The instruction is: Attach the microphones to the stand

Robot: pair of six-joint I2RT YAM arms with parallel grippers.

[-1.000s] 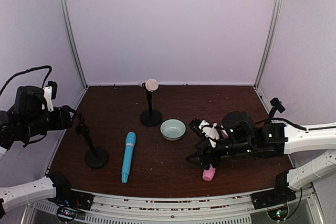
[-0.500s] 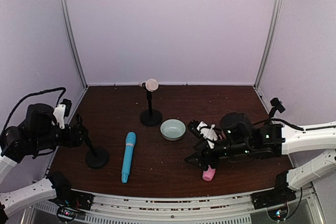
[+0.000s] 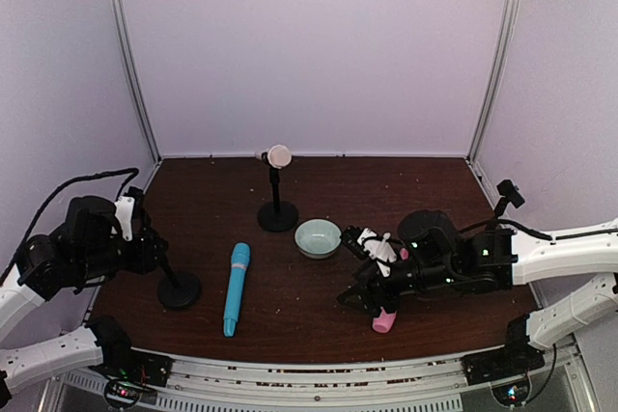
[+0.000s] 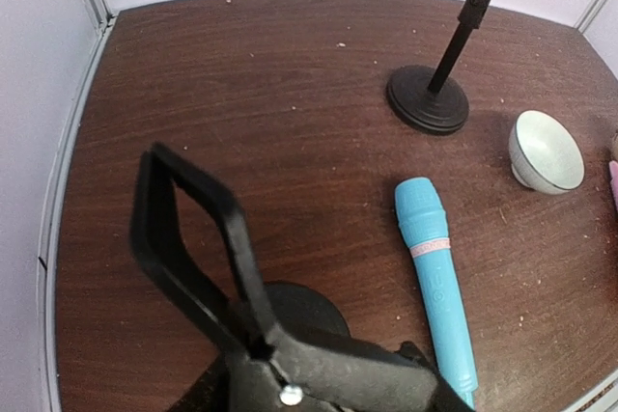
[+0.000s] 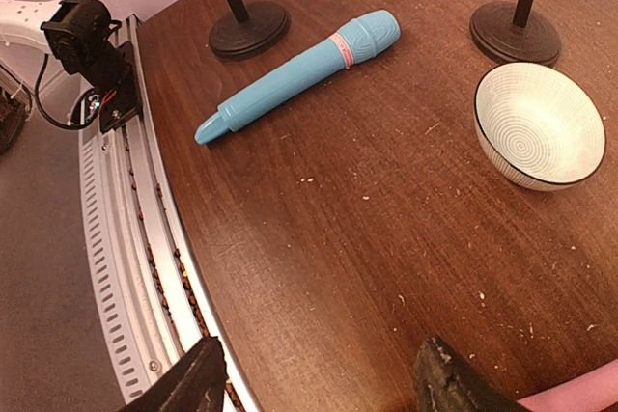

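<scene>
A dark brown table [image 3: 319,180], seen from above, sits inside pale walls. At the back centre, the cream microphone [image 3: 278,154] lies level in the clip of the back stand [image 3: 277,214], a thin black post on a round base. Toward the front left is the near stand [image 3: 179,289], whose black clip [image 4: 188,238] holds nothing. The left fingers [image 3: 143,241] are right at the top of this stand. Whether they are clamped on it cannot be told, because the clip fills the left wrist view. The sky-blue microphone [image 3: 235,288] lies flat on the table just right of the near stand's base, with its thicker head pointing toward the back. A pale green bowl [image 3: 318,237] sits right of the back stand's base. On the right side, the right fingers [image 5: 198,383] are low over the table and stand apart, with bare wood between them. The pink microphone [image 3: 386,319] lies on the table near the front edge, just beside them and not gripped.
</scene>
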